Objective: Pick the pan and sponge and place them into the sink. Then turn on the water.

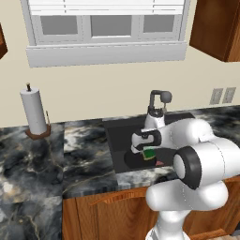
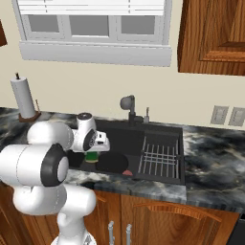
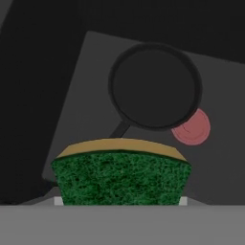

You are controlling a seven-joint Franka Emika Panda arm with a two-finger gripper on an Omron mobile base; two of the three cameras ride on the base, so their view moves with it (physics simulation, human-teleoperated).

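Sponge (image 1: pixel 149 153) sits pinched in the gripper (image 1: pixel 148 155) over the sink (image 1: pixel 117 133); pan (image 1: pixel 136 160) lies on the basin floor below. Right base view: sponge (image 2: pixel 92 156) hangs at the gripper (image 2: pixel 93 157) above the pan (image 2: pixel 112 162), drying rack (image 2: pixel 161 160) alongside. Hand view: sponge (image 3: pixel 120 175) green face up between the fingers, pan (image 3: pixel 154 86) below, touching a round pinkish-red object.
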